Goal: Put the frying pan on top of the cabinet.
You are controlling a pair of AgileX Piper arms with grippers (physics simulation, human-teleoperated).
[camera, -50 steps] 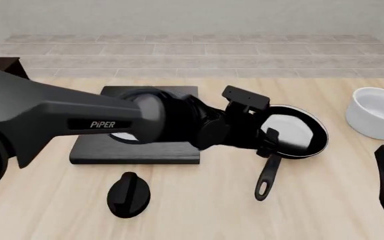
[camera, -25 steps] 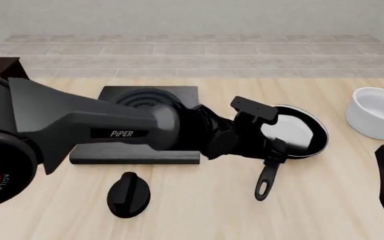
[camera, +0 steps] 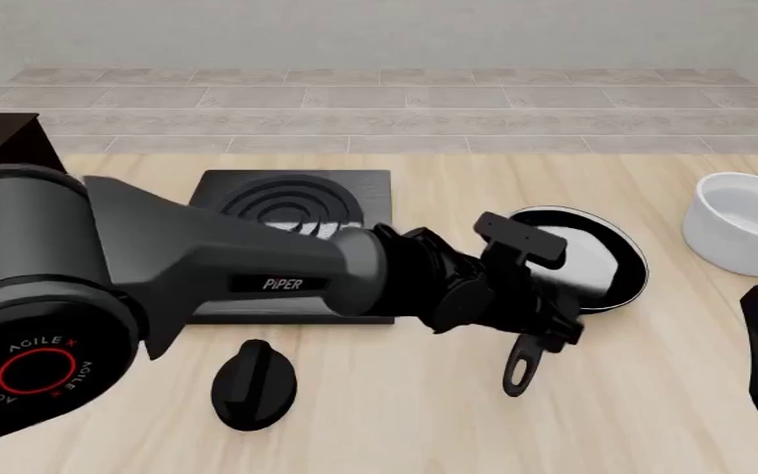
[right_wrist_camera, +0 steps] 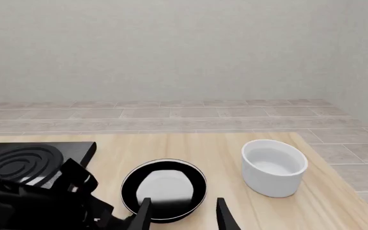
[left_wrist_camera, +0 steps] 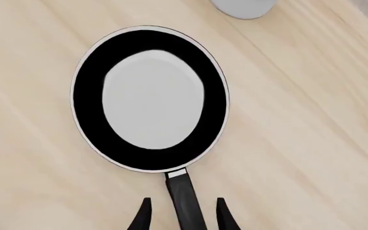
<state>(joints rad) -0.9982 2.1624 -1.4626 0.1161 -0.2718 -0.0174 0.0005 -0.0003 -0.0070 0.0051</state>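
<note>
As the left wrist view showed it, the left gripper (left_wrist_camera: 180,218) stood open, its two fingertips straddling the handle of the frying pan (left_wrist_camera: 150,98) without yet pressing on it; the pan's bowl lay straight ahead of the fingers, flat on the table (left_wrist_camera: 312,134), and the white bowl (left_wrist_camera: 243,7) sat farther out beyond it.

Seen from the front, the left gripper (camera: 547,321) was low over the handle, close behind the frying pan (camera: 594,267), while the stove plate (camera: 293,212) lay back along the arm and the black knob (camera: 253,383) nearer the camera. A corner of the cabinet (camera: 4,143) showed well away, behind the arm's base (most of it out of frame).

From the right wrist view, the right gripper (right_wrist_camera: 182,213) was open and holding nothing, with the frying pan (right_wrist_camera: 163,189) just ahead of its tips and the white bowl (right_wrist_camera: 274,167) off to one side.

By my reading the task had barely begun: the grasp, lift, carry and placing on the cabinet all remained.
</note>
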